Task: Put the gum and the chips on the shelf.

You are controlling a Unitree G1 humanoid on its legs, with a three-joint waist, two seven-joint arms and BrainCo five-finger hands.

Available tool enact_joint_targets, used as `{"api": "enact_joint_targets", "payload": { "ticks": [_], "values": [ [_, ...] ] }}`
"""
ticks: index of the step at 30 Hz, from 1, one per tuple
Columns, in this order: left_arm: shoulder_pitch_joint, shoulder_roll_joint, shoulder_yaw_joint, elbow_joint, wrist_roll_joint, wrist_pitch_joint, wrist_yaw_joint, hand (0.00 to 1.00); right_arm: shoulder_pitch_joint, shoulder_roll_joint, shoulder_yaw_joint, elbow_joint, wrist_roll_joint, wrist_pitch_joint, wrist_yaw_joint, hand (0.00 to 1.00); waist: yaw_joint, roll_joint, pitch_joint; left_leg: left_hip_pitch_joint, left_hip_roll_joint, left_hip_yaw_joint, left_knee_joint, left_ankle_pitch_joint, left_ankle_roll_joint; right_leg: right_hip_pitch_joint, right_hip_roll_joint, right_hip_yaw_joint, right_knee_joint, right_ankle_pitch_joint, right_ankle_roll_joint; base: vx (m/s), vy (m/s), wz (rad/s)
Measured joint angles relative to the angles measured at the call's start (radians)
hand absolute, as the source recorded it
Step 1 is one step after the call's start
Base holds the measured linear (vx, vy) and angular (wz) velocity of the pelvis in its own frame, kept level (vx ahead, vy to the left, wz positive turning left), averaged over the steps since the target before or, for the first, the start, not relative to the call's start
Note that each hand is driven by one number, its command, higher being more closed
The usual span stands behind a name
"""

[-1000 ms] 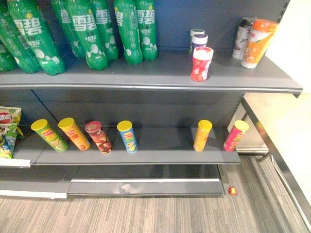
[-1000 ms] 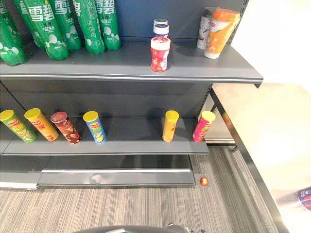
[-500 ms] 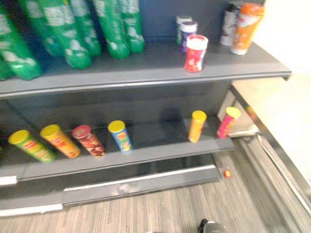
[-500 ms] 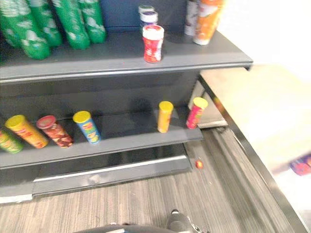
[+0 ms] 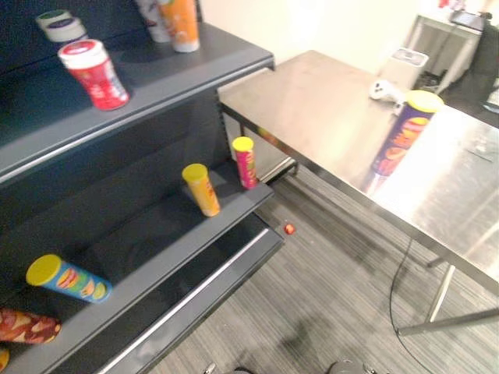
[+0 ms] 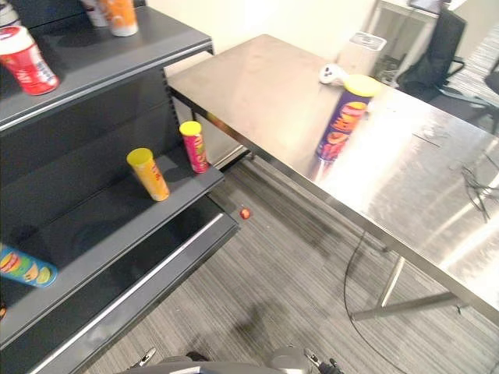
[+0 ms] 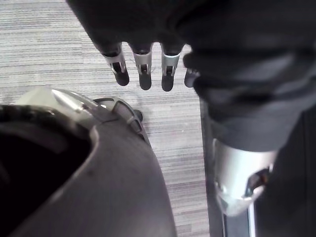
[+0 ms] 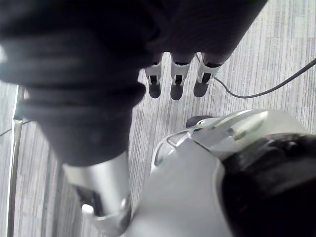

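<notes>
Your chips can (image 5: 399, 134) is purple with a yellow lid, your gum jar (image 5: 95, 75) red with a white cap, the shelf (image 5: 179, 74) dark grey. You see a yellow can (image 5: 203, 191), a pink can (image 5: 246, 164), and a grey, finely striped floor (image 5: 335, 280).

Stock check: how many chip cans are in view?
5: a purple can on the table; pink can, yellow can, blue can and dark red can on the lower shelf. More may be cut off.
</notes>
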State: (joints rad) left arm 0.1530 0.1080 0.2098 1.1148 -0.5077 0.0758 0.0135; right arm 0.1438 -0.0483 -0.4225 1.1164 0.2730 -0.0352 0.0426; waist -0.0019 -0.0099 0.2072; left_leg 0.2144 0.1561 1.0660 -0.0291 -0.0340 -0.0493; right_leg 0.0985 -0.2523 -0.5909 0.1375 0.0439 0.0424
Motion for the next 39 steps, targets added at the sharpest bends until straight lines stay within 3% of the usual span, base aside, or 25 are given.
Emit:
{"api": "enact_joint_targets", "payload": {
  "ticks": [2,4,11,13,15,16,18,19,20,21,22,23,24,25,26,27,28,29,31,35,39],
  "values": [
    [0.001,0.014,-0.007,0.0,0.0,-0.001,-0.001,0.0,0.012,0.018,0.0,0.0,0.0,0.0,-0.005,0.0,0.002,-0.03,-0.004,-0.001,-0.027,-0.001,-0.019,0.02,0.001,0.012,-0.007,0.0,-0.038,-0.04,0.036,-0.15,-0.135,-0.06],
    [0.003,0.018,-0.007,0.002,0.0,-0.001,0.002,0.0,0.011,0.021,0.001,0.001,0.0,0.0,-0.011,0.0,0.002,-0.043,-0.008,0.0,-0.058,-0.005,-0.056,0.043,0.005,0.013,-0.021,-0.002,-0.049,-0.084,0.078,-0.17,-0.086,0.02],
    [-0.001,0.017,-0.009,0.033,0.011,-0.003,0.01,0.0,0.011,0.019,0.001,0.001,0.009,-0.029,-0.016,0.0,-0.023,-0.027,-0.024,-0.021,-0.055,-0.047,-0.063,0.061,0.012,-0.008,-0.022,-0.014,-0.028,-0.095,0.079,-0.12,-0.012,0.08],
    [-0.003,0.021,-0.01,0.037,0.0,-0.003,0.007,0.0,0.012,0.026,0.001,0.004,0.011,-0.032,-0.013,0.0,-0.026,-0.032,-0.026,-0.069,-0.009,-0.051,0.056,0.015,0.016,-0.028,-0.027,-0.011,-0.027,-0.094,0.078,-0.02,0.002,-0.02],
    [-0.002,0.024,-0.009,0.036,-0.031,-0.006,-0.001,0.0,0.011,0.028,0.002,0.014,0.013,-0.034,-0.014,0.0,-0.023,-0.045,-0.021,-0.12,0.058,-0.132,0.242,-0.019,0.023,-0.034,-0.03,0.011,-0.024,-0.088,0.07,0.01,-0.059,-0.23],
    [0.001,0.023,-0.009,0.033,-0.045,-0.012,-0.006,0.0,0.011,0.025,0.014,0.016,0.023,-0.038,-0.016,0.0,-0.022,-0.046,-0.021,-0.16,0.092,-0.238,0.343,-0.021,0.026,-0.046,-0.029,0.044,-0.012,-0.086,0.064,-0.04,-0.098,-0.6],
    [0.014,0.011,-0.009,0.026,-0.066,-0.029,-0.01,0.0,0.008,0.01,0.046,0.015,0.041,-0.041,-0.018,0.0,-0.019,-0.032,-0.017,-0.198,0.107,-0.42,0.427,-0.022,0.023,-0.073,-0.016,0.116,0.004,-0.092,0.055,-0.06,-0.039,-0.97],
    [0.023,0.005,-0.014,0.023,-0.07,-0.044,-0.013,0.0,0.003,0.0,0.06,0.016,0.045,-0.041,-0.019,0.0,-0.014,-0.022,-0.014,-0.203,0.088,-0.542,0.402,-0.051,-0.007,-0.091,-0.004,0.181,-0.001,-0.089,0.051,-0.04,0.069,-1.37],
    [0.028,-0.006,-0.033,0.019,-0.081,-0.053,-0.017,0.0,-0.006,-0.026,0.079,0.018,0.044,-0.043,-0.02,0.0,-0.011,0.007,-0.012,-0.189,0.048,-0.665,0.315,-0.078,-0.034,-0.115,0.017,0.243,-0.01,-0.084,0.048,-0.05,0.106,-1.37],
    [0.028,-0.013,-0.042,0.017,-0.084,-0.056,-0.017,0.0,-0.008,-0.038,0.084,0.02,0.044,-0.046,-0.021,0.0,-0.014,0.024,-0.012,-0.188,0.03,-0.709,0.272,-0.082,-0.04,-0.126,0.029,0.267,-0.017,-0.082,0.049,-0.04,0.092,-1.21],
    [0.027,-0.032,-0.049,0.01,-0.114,-0.067,-0.016,0.0,-0.008,-0.055,0.1,0.019,0.046,-0.08,-0.025,0.0,-0.018,0.055,-0.009,-0.187,0.007,-0.764,0.188,-0.096,-0.048,-0.145,0.057,0.305,-0.036,-0.078,0.055,-0.08,0.109,-1.17],
    [0.03,-0.057,-0.039,0.002,-0.127,-0.079,-0.014,0.0,-0.007,-0.063,0.119,0.016,0.061,-0.108,-0.037,0.0,-0.008,0.084,-0.012,-0.185,0.008,-0.777,0.153,-0.107,-0.043,-0.145,0.094,0.338,-0.065,-0.068,0.066,-0.04,0.089,-1.07],
    [0.031,-0.062,-0.035,0.001,-0.132,-0.083,-0.01,0.0,-0.006,-0.058,0.126,0.001,0.068,-0.115,-0.042,0.0,-0.008,0.1,-0.014,-0.186,0.014,-0.77,0.153,-0.109,-0.043,-0.168,0.095,0.341,-0.004,-0.079,0.058,0.01,0.129,-0.74],
    [0.036,-0.064,-0.024,-0.012,-0.152,-0.091,-0.003,0.0,0.013,-0.049,0.138,-0.015,0.081,-0.133,-0.055,0.0,-0.012,0.078,-0.01,-0.173,0.003,-0.763,0.153,-0.121,-0.053,-0.192,0.074,0.355,0.156,-0.121,0.039,0.12,0.085,-0.37],
    [0.044,-0.06,-0.004,-0.032,-0.17,-0.098,0.004,0.0,0.023,-0.036,0.16,-0.019,0.08,-0.145,-0.068,0.0,-0.005,0.043,-0.003,-0.158,-0.026,-0.755,0.161,-0.125,-0.059,-0.172,0.058,0.359,0.154,-0.182,0.048,0.11,0.07,-0.37],
    [0.039,-0.062,0.0,-0.034,-0.182,-0.099,0.008,0.0,0.028,-0.028,0.167,-0.025,0.08,-0.154,-0.075,0.0,0.005,0.041,0.001,-0.159,-0.028,-0.749,0.177,-0.131,-0.064,-0.17,0.057,0.37,0.146,-0.192,0.054,0.08,0.022,-0.36],
    [0.041,-0.066,0.001,-0.03,-0.19,-0.095,0.011,0.0,0.028,-0.029,0.175,-0.033,0.079,-0.166,-0.084,0.0,0.006,0.036,0.004,-0.161,-0.027,-0.77,0.192,-0.143,-0.069,-0.159,0.065,0.382,0.122,-0.188,0.059,0.1,0.037,-0.3],
    [0.042,-0.073,0.007,-0.018,-0.204,-0.095,0.011,0.0,0.032,-0.03,0.176,-0.04,0.078,-0.182,-0.092,0.0,0.006,0.053,-0.007,-0.155,-0.032,-0.789,0.209,-0.136,-0.054,-0.146,0.077,0.388,0.103,-0.182,0.063,0.13,0.034,-0.31],
    [0.041,-0.071,0.003,-0.013,-0.236,-0.095,0.004,0.0,0.032,-0.027,0.187,-0.04,0.076,-0.212,-0.105,0.0,0.009,0.038,-0.008,-0.151,-0.037,-0.837,0.243,-0.134,-0.05,-0.125,0.08,0.418,0.075,-0.172,0.069,0.13,0.007,-0.42],
    [0.032,-0.056,-0.009,0.019,-0.195,-0.094,0.004,0.0,0.036,-0.021,0.194,-0.017,0.077,-0.257,-0.121,0.0,0.004,0.026,-0.029,-0.119,-0.045,-0.83,0.214,-0.134,-0.05,-0.086,0.094,0.45,-0.023,-0.113,0.082,0.12,0.041,-0.36],
    [0.019,-0.024,-0.038,0.041,-0.182,-0.085,-0.002,0.0,0.038,-0.009,0.193,0.015,0.079,-0.267,-0.123,0.0,0.001,0.008,-0.037,-0.093,-0.06,-0.828,0.183,-0.134,-0.05,-0.073,0.093,0.465,-0.07,-0.07,0.087,0.04,0.052,-0.27]
  ]
}}
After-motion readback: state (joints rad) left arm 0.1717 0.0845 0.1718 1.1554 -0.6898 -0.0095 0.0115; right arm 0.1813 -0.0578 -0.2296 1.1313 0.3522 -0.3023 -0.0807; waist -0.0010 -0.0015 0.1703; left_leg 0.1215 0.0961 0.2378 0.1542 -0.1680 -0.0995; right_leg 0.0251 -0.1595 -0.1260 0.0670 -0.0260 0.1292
